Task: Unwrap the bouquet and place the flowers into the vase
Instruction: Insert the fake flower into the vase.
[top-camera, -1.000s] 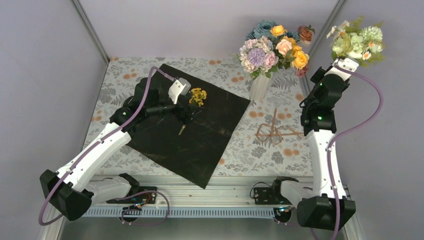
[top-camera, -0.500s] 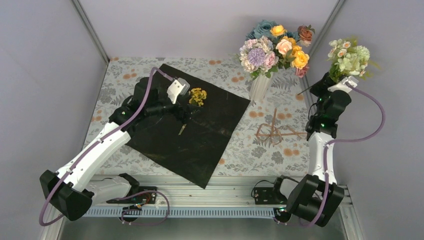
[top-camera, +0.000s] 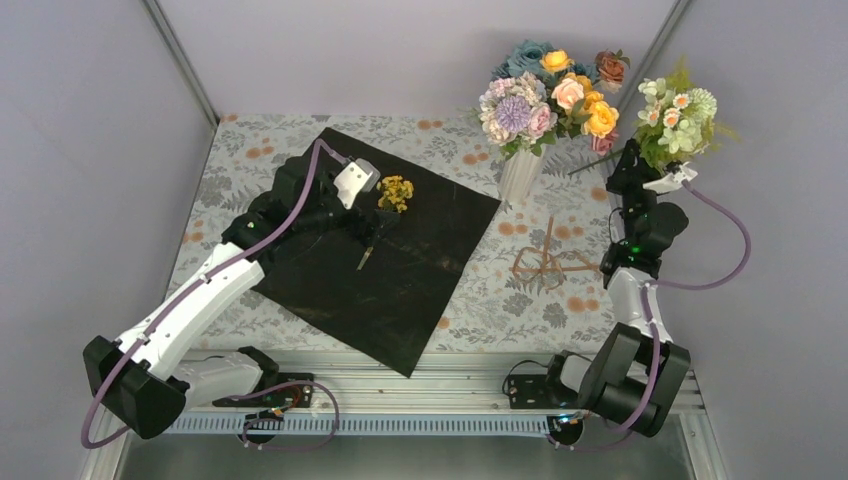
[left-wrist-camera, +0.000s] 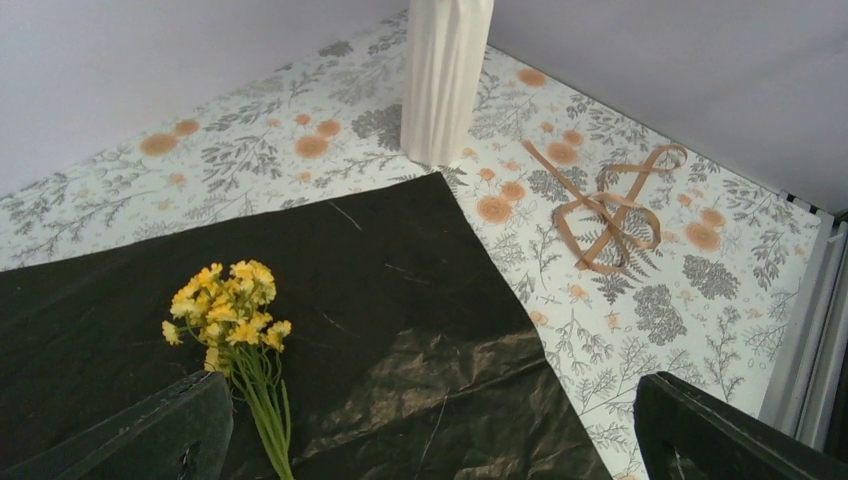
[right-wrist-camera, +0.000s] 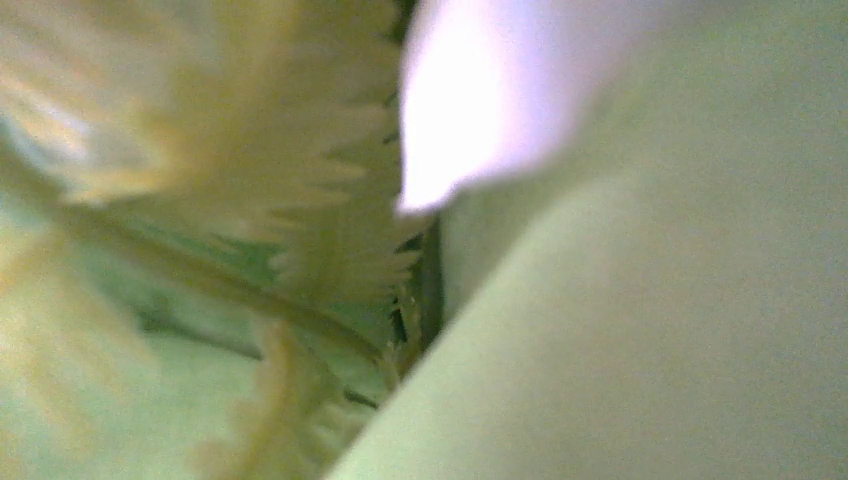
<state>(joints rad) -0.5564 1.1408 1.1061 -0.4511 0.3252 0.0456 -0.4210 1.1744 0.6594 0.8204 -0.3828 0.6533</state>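
Note:
The black sheet (top-camera: 385, 265) lies unfolded and flat on the table. A yellow flower sprig (top-camera: 396, 192) rests on it, close up in the left wrist view as the yellow sprig (left-wrist-camera: 225, 310). My left gripper (top-camera: 372, 232) hovers open over its stem, with the stem beside the left finger (left-wrist-camera: 150, 435). The white ribbed vase (top-camera: 520, 172) holds several mixed flowers (top-camera: 550, 95). My right gripper (top-camera: 632, 165) is shut on a white-and-green flower bunch (top-camera: 675, 120), held in the air right of the vase. Blurred petals (right-wrist-camera: 200, 200) fill the right wrist view.
A loose tan ribbon (top-camera: 545, 262) lies on the floral tablecloth (top-camera: 480, 310) between the sheet and the right arm. Grey walls close in at the back and on both sides. The vase base (left-wrist-camera: 445, 80) stands just past the sheet's far corner.
The right arm has folded down and swung the white-and-green bunch left and lower, closer to the vase. The left arm has barely moved.

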